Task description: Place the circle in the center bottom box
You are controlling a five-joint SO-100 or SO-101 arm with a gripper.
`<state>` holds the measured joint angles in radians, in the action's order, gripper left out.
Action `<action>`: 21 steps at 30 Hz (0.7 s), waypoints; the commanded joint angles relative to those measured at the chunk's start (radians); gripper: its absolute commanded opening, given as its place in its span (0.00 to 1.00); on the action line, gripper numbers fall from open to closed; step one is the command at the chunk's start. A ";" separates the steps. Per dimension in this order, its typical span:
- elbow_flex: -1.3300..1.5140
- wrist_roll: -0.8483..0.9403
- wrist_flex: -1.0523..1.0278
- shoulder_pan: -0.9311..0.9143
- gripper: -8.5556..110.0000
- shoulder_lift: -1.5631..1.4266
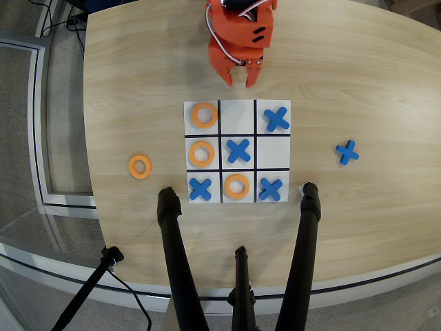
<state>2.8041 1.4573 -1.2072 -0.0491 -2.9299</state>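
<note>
Circle point(236, 186) already sits in the center bottom box point(236, 198) of the board point(238, 116), and your claw point(238, 74) hangs above the board's top edge, slightly parted and empty as far as this angle shows. Risk: any sweep back over the grid could nudge pieces out of their cells (they lie loose). Count: four orange rings, one loose on the worktop point(138, 83); five blue crosses, one loose.

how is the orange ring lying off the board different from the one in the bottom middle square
The loose ring lies on bare wood left of the board, in the overhead view; the bottom-middle ring sits inside a white cell between two blue X pieces. The loose ring has no neighbours. Both are flat, orange and look equal in size.
</note>
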 commanded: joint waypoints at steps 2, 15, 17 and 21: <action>-0.328 -0.035 0.012 -0.074 0.19 0.273; -0.865 -0.035 0.267 -0.301 0.28 1.049; -0.983 -0.026 0.259 -0.339 0.28 1.175; -1.220 -0.020 0.241 -0.400 0.28 1.407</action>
<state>1.7595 1.4297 -0.9603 -0.4080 -1.6460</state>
